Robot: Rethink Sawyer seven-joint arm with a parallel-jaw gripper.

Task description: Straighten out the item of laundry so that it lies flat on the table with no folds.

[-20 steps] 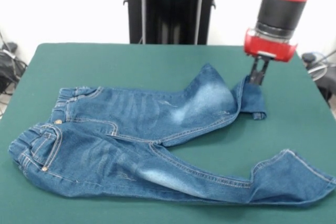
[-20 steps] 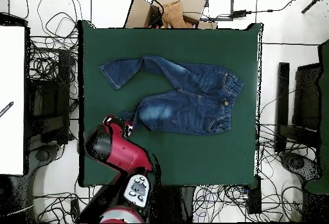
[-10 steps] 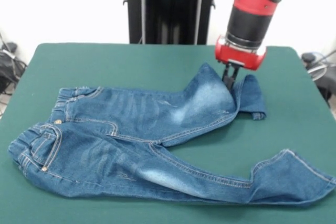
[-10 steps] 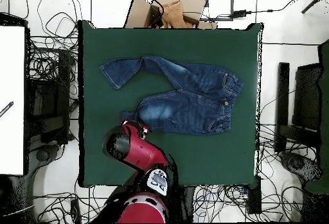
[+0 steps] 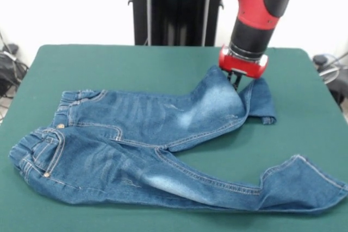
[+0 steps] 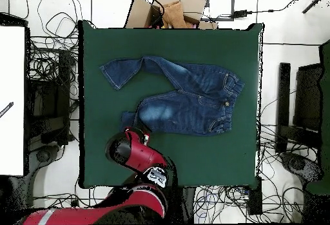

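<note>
- Nearest my front camera I see the small pair of blue denim jeans (image 5: 152,145) lying on the large table covered in dark green cloth (image 5: 136,63), waistband at the picture's left, legs running right.
- The near leg's lower edge runs very close to the picture's bottom edge; its hem at the right curls up, so what lies beneath is hidden from me.
- The far leg is folded back on itself at its end, leaving a doubled flap of denim at the right; the hem under the fold is out of sight.
- I can read no brand, label or writing on the jeans; I only make out brass studs and tan stitching by the pockets.
- Just behind that fold the red and black arm's gripper (image 5: 237,82) comes down to the cloth; only short dark tips show below the red wrist collar, and I cannot tell whether they are spread or pinching denim.
- From overhead the arm's body covers the gripper entirely; the jeans (image 6: 184,100) sit in the table's (image 6: 193,42) middle.
</note>
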